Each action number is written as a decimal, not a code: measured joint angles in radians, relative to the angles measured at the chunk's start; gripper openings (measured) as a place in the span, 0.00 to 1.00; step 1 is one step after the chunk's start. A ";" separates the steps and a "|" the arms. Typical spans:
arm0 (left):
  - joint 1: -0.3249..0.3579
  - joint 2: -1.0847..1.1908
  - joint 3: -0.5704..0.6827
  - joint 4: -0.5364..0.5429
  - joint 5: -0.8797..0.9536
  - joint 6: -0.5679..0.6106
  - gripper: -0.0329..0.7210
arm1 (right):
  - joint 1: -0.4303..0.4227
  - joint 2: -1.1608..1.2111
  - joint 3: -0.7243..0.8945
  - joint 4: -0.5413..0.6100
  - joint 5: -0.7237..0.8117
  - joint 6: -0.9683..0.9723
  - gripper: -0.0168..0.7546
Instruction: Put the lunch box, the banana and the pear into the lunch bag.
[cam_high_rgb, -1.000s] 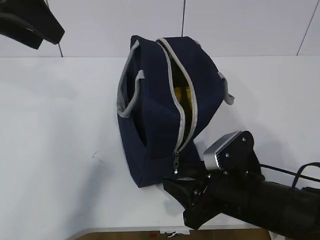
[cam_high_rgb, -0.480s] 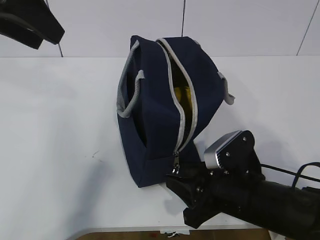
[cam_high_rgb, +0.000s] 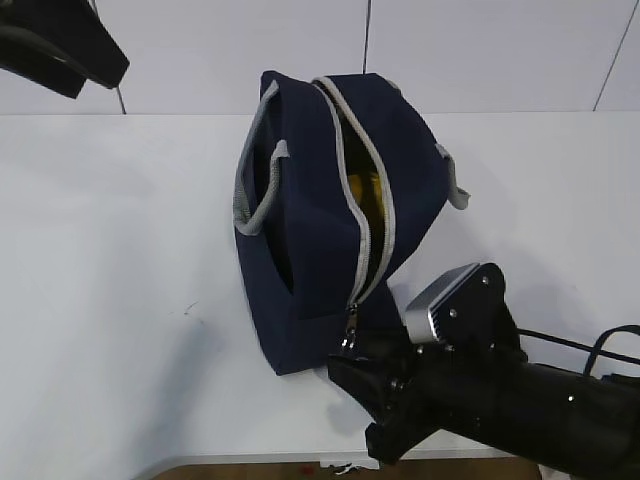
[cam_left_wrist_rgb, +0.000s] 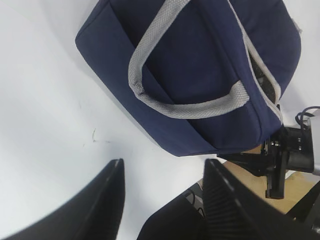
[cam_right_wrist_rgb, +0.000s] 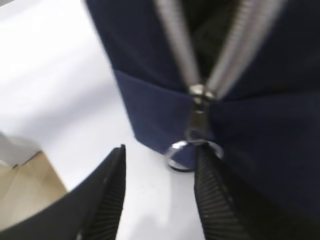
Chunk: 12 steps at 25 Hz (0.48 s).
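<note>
The navy lunch bag (cam_high_rgb: 310, 250) lies on the white table with its grey zipper wide open. Something yellow (cam_high_rgb: 365, 190) shows inside; I cannot tell whether it is the banana or the pear. The lunch box is hidden. The metal ring pull (cam_high_rgb: 350, 337) hangs at the bag's near end. My right gripper (cam_high_rgb: 350, 368) sits low just in front of it, open. In the right wrist view the ring pull (cam_right_wrist_rgb: 176, 149) rests at the tip of one finger of the right gripper (cam_right_wrist_rgb: 161, 150), not between the two. My left gripper (cam_left_wrist_rgb: 165, 162) hangs open and empty, high at the far left, apart from the lunch bag (cam_left_wrist_rgb: 200, 75).
The table's front edge (cam_high_rgb: 250, 458) runs just below my right arm, with brown floor beyond it. Grey webbing handles (cam_high_rgb: 245, 190) stick out on both sides of the bag. Bare table (cam_high_rgb: 110, 280) lies left of the bag.
My right gripper's jaws have narrowed a little and it has crept slightly toward the ring pull. The bag and the left arm have not moved.
</note>
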 joint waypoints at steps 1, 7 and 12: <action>0.000 0.000 0.000 0.000 0.000 0.000 0.55 | 0.000 0.000 -0.004 -0.020 0.000 0.000 0.48; 0.000 0.000 0.000 -0.004 0.000 0.000 0.55 | 0.000 0.000 -0.006 -0.071 0.026 0.000 0.48; 0.000 0.000 0.000 -0.009 0.000 0.000 0.55 | 0.000 0.000 -0.006 -0.053 0.061 0.004 0.48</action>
